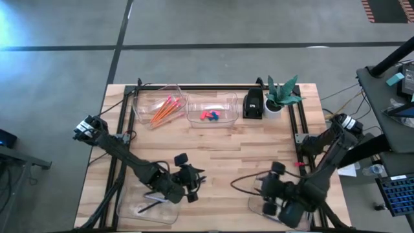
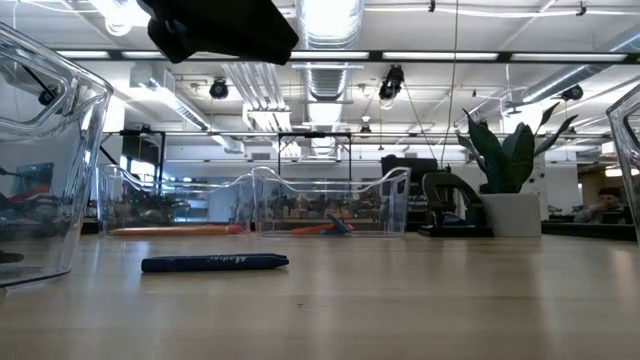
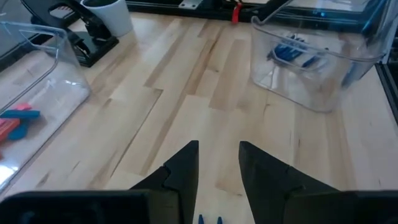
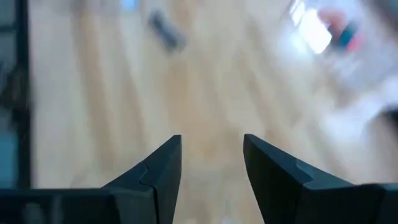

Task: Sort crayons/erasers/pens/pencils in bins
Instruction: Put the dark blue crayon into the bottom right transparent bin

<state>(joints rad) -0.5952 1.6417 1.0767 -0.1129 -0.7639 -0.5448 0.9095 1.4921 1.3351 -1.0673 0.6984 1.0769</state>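
A blue crayon lies flat on the table, left of middle in the low view. My left gripper hangs open above it, and its dark body shows at the top of the low view. In the left wrist view its fingers stand apart over bare wood. My right gripper is open and empty over the near right bin, which holds blue crayons. The pencils lie in the far left bin, the erasers in the far middle bin, and dark pens in the near left bin.
A small black desk tool and a potted plant stand at the far right of the table. Bare wood lies between the far and near bins. Black rails run along the table's left and right sides.
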